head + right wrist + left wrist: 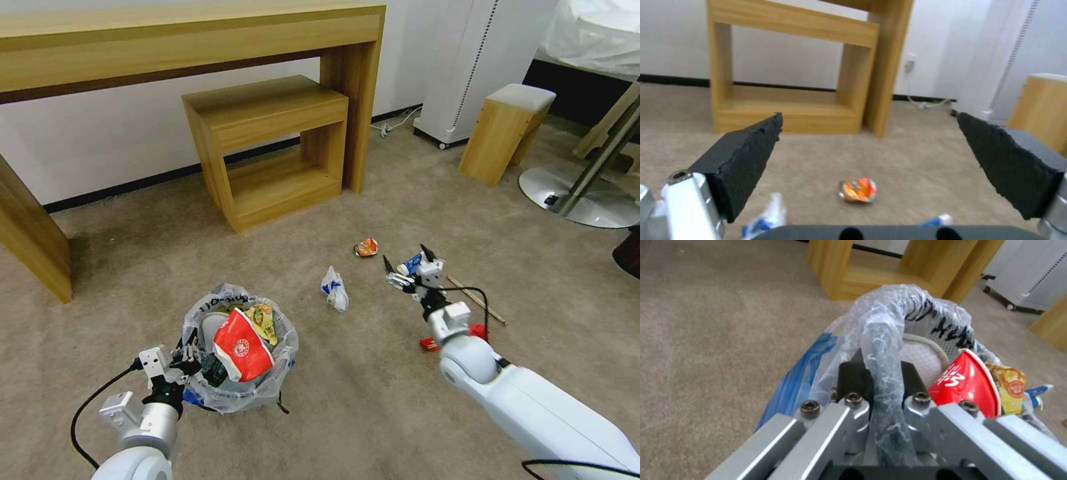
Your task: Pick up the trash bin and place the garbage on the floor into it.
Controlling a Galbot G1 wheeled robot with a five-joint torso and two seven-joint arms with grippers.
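The trash bin (283,373), dark blue under a clear printed bag, hangs by its near rim (882,340) from my left gripper (185,359), which is shut on it. Inside lie a red paper cup (241,347), a white slipper (918,355) and a yellow wrapper (263,319). My right gripper (405,260) is open high over the floor (347,413), well above a blue-white carton (411,267). An orange snack wrapper (858,190) lies ahead of it, and a white-and-blue crumpled piece (335,289) to its left. A wooden stick (477,300) and a red packet (428,344) lie beside the right forearm.
A long wooden desk (187,40) with a low wooden shelf unit (267,147) under it stands against the far wall. A cushioned wooden stool (507,130), a white appliance (480,60) and a round metal chair base (587,193) stand at the far right.
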